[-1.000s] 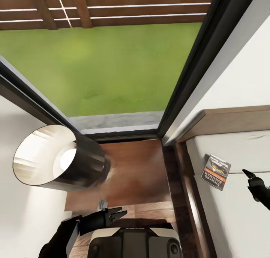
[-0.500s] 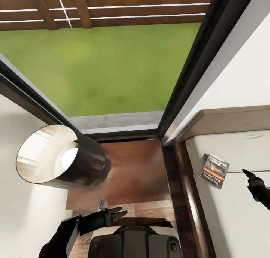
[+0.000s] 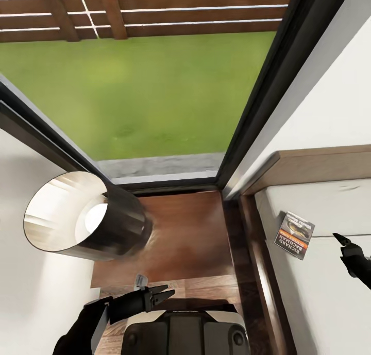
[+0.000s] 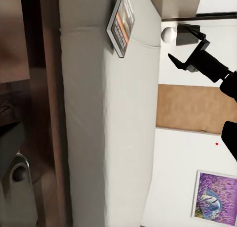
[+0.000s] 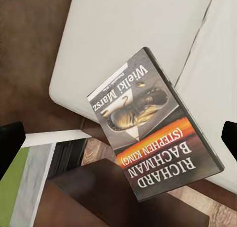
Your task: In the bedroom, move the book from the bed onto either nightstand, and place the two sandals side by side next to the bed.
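Note:
The book (image 3: pixel 294 235) lies flat on the pale mattress of the bed (image 3: pixel 319 288), near the corner by the headboard; its orange band and "RICHARD BACHMAN" lettering face up (image 5: pixel 148 138). My right gripper (image 3: pixel 343 246) hovers open over the mattress, above the book and apart from it, its dark fingertips (image 5: pixel 10 143) spread wide on either side of the cover. The nightstand (image 3: pixel 180 236) stands left of the bed under the window. My left gripper (image 3: pixel 164 294) is open and holds nothing, low in front of the nightstand. The sandals are out of view.
A dark lamp with a white-lined shade (image 3: pixel 72 216) stands on the nightstand's left part. A tall black-framed window (image 3: pixel 247 123) shows grass and a slatted fence. The dark bed frame rail (image 3: pixel 260 272) runs between nightstand and mattress. My base (image 3: pixel 185 337) is at the bottom.
The whole head view has shifted slightly, so the camera moved. Both arms and the book hold their places.

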{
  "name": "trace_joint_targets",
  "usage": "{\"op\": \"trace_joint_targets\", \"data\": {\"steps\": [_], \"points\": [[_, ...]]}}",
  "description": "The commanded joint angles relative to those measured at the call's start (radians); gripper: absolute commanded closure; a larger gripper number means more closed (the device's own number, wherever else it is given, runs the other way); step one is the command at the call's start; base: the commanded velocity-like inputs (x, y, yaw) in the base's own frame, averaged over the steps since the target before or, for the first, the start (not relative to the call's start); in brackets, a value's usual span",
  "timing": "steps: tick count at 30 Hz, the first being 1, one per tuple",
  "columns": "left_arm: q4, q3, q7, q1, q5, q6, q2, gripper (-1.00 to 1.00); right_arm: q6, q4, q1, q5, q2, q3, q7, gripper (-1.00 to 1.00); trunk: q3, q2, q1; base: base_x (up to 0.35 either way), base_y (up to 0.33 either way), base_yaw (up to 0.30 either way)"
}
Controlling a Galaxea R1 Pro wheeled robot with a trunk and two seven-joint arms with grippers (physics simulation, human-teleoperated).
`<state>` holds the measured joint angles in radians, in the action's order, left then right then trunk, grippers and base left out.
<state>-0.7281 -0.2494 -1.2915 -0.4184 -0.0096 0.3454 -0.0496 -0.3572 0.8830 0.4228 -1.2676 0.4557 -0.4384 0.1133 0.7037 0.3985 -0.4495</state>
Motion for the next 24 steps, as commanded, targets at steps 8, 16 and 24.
{"op": "trace_joint_targets", "data": {"steps": [8,16,24], "points": [[0.0,-0.004,-0.005,0.0,-0.001,0.01,-0.001,-1.0,-0.006,0.0,0.001,-0.004,0.0,-0.002,0.002,-1.0,0.001,0.001,-0.001,0.0,0.0,0.0],[0.0,-0.004,-0.005,0.0,-0.001,0.01,-0.001,-1.0,-0.006,0.0,0.001,-0.004,0.0,-0.003,0.002,-1.0,0.001,0.001,-0.001,0.0,0.0,0.0],[0.0,-0.004,-0.005,0.0,-0.001,0.01,-0.001,-1.0,-0.006,0.0,0.001,-0.004,0.0,-0.002,0.002,-1.0,0.001,0.001,-0.001,0.0,0.0,0.0]]}}
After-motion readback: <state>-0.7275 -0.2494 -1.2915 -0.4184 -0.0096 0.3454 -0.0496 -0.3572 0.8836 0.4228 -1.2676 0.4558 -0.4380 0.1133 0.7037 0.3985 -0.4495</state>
